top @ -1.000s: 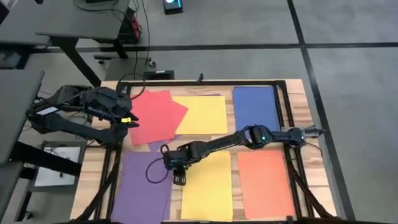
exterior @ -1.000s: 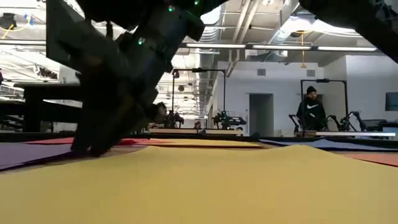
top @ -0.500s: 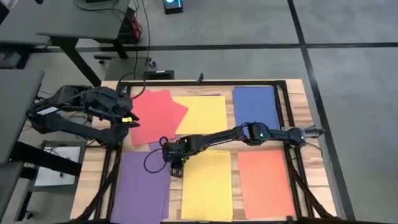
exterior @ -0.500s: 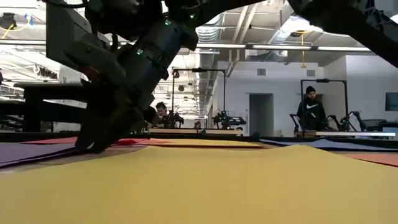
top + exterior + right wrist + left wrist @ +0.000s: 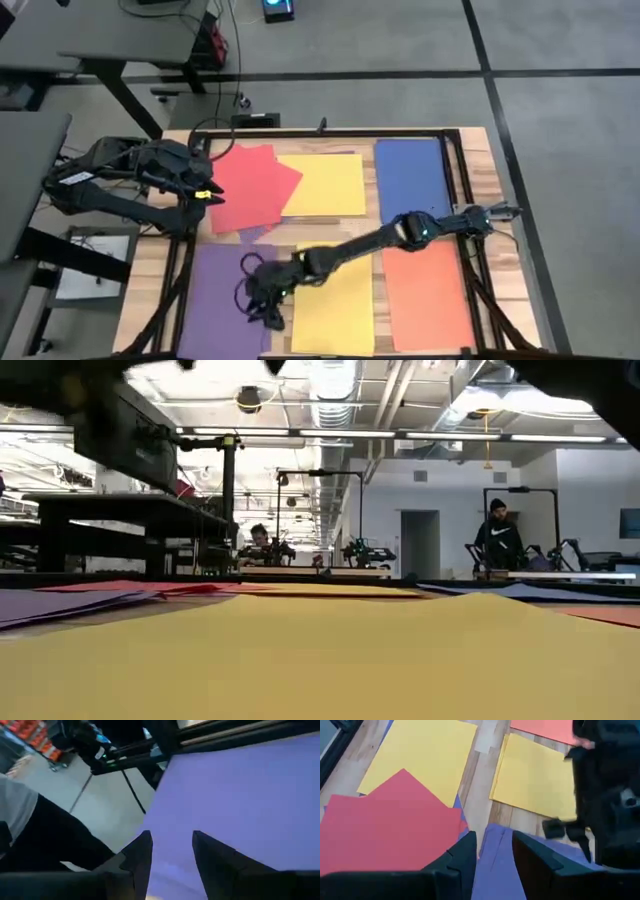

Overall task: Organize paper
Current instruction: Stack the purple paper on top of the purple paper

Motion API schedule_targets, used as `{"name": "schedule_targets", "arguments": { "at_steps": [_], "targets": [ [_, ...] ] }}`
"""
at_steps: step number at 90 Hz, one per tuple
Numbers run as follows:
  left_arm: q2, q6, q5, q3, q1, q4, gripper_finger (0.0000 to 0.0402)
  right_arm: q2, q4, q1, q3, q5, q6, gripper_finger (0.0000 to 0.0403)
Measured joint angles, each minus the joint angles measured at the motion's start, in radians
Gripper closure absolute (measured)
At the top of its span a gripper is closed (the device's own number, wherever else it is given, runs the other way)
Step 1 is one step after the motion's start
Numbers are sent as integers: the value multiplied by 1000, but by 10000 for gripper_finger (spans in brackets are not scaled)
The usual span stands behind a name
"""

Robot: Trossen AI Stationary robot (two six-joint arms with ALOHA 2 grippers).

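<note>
Coloured paper lies flat in piles on the wooden table: red (image 5: 250, 185), yellow (image 5: 325, 185) and blue (image 5: 410, 170) along the far side, purple (image 5: 225, 300), yellow (image 5: 335, 305) and orange (image 5: 425, 290) along the near side. My right gripper (image 5: 265, 310) reaches across the table and stands open over the near purple sheet (image 5: 240, 795), at its edge beside the near yellow pile. Nothing lies between its fingers (image 5: 172, 852). My left gripper (image 5: 207, 192) waits open at the red pile's left edge, with the red sheets (image 5: 385, 830) ahead of its fingers.
A purple corner (image 5: 255, 232) sticks out from under the red pile. A dark metal frame (image 5: 455, 180) runs around the table. Bare wood shows between the piles (image 5: 482, 780). In the room beyond, people (image 5: 500, 535) stand at other benches.
My right gripper has first drawn a little toward the far edge, then swung toward the table's near left, from the near yellow pile's left corner to above the purple sheet. It has risen out of the low view, where it stood down at the paper before.
</note>
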Motion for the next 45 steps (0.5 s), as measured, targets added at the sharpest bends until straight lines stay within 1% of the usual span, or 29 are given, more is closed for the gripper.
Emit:
{"name": "schedule_targets", "arguments": {
  "at_steps": [10,18,22,27,32,37,45],
  "targets": [
    [-1,8,0,0,0,-5,295,59,174,16,-3,1,-63,277],
    [-1,21,0,0,0,-16,295,90,263,41,1,-14,-134,289],
    [-1,26,0,0,0,-18,295,99,260,58,2,-20,-163,298],
    [0,26,0,0,0,-16,295,103,211,75,0,-17,-193,311],
    [0,26,0,0,0,-16,295,105,146,88,0,29,-217,326],
    [0,25,0,0,0,-14,295,105,113,85,0,66,-218,340],
    [0,10,0,0,0,-14,295,104,92,70,0,78,-192,360]
  ]
}}
